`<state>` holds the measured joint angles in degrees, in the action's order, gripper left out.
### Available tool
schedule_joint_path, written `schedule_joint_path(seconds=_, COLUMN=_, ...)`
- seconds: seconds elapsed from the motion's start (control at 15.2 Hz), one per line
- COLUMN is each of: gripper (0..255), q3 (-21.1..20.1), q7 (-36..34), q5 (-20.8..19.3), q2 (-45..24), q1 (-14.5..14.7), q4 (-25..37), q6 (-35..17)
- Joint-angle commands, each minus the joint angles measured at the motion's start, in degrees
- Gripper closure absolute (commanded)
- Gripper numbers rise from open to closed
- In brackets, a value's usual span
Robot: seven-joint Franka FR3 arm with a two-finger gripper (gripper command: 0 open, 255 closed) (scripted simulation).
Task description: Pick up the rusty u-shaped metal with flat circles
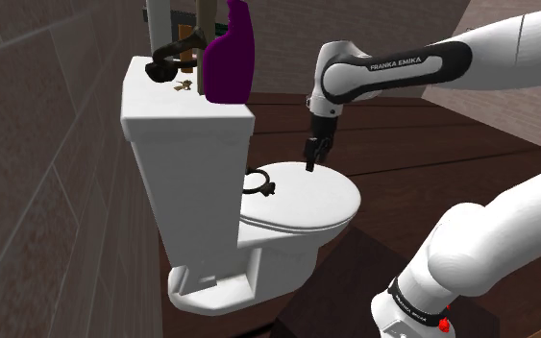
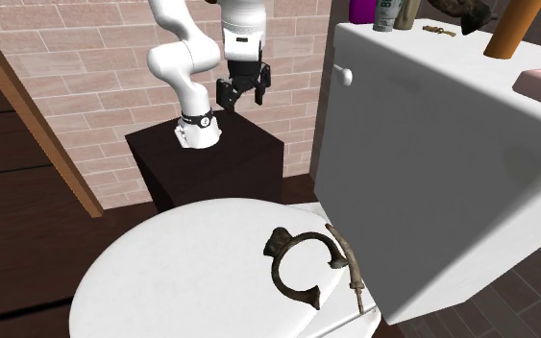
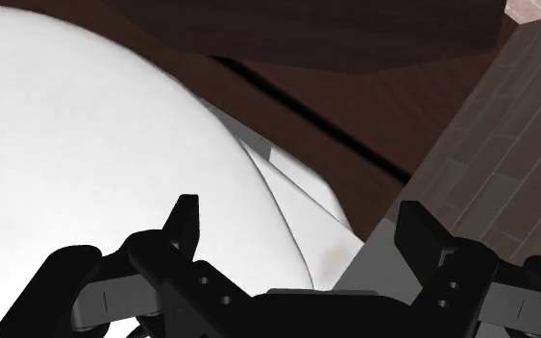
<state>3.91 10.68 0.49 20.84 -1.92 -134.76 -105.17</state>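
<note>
U-shaped metal (image 2: pixel 277 270): dark, rusty, flat disc ends, on toilet lid (image 2: pixel 182 274).

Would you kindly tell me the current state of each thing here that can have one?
Gripper, open and empty, over the toilet lid's edge.
U-shaped metal piece, lying flat on the lid, unheld.
Toilet lid, closed.
Purple bottle, upright on the tank.

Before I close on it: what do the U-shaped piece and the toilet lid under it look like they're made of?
U-shaped piece: looks like corroded metal, dull and rough, mottled brown-grey with no shine. Toilet lid: smooth, plain white with a soft sheen; it could be plastic or ceramic, the look leaves that open.
</note>
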Motion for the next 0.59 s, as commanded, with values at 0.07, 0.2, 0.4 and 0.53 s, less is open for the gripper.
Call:
schedule_joint_path(seconds=0.07, gripper=0, q3=0.7, q7=1.3, q5=-0.4, q2=-6.0, q1=-0.3, q4=1.9, q6=-4.4)
schedule_joint_path(seconds=0.2, gripper=0, q3=1.2, q7=2.3, q5=-0.6, q2=-10.2, q1=-0.5, q4=4.0, q6=-6.7)
schedule_joint_path(seconds=0.4, gripper=0, q3=1.8, q7=3.8, q5=-0.7, q2=-16.7, q1=-0.9, q4=7.6, q6=-9.8)
schedule_joint_path(seconds=0.53, gripper=0, q3=2.2, q7=4.7, q5=-0.6, q2=-21.0, q1=-1.2, q4=10.4, q6=-11.5)
